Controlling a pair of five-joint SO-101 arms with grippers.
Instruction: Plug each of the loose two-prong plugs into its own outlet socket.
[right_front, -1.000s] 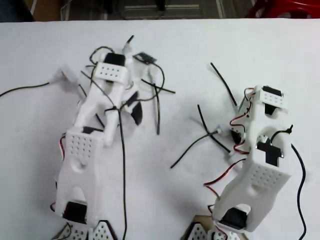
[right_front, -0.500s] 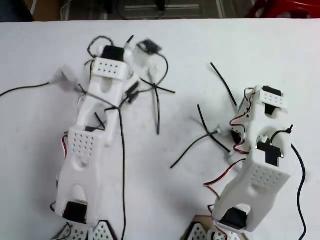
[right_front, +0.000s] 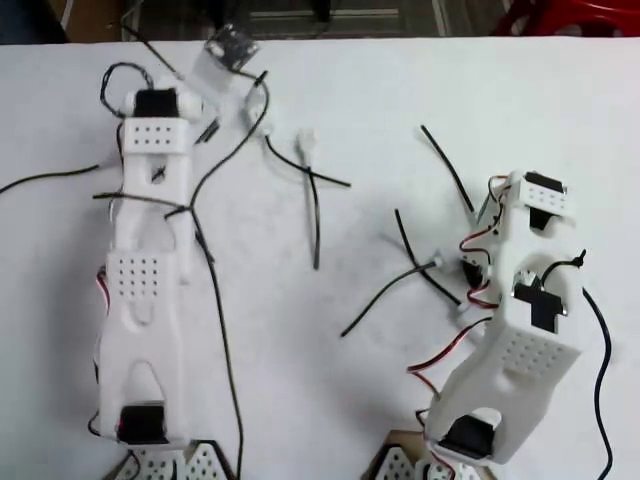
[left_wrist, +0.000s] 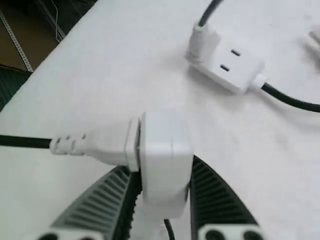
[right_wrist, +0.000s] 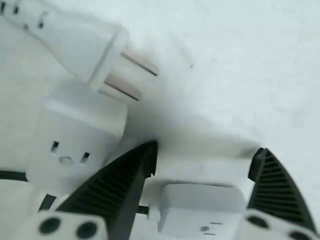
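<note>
Left end effector, gripping outlet socket, swung leftward; right end effector seemingly open.

No lettering, number or sign is legible on any outlet socket, plug or the white table.

Socket, plug: smooth white plastic. Prongs: shiny metal. Fingers: black ribbed plastic. Table: matt white.

left gripper clamped, arm outstretched; right gripper spread open
</note>
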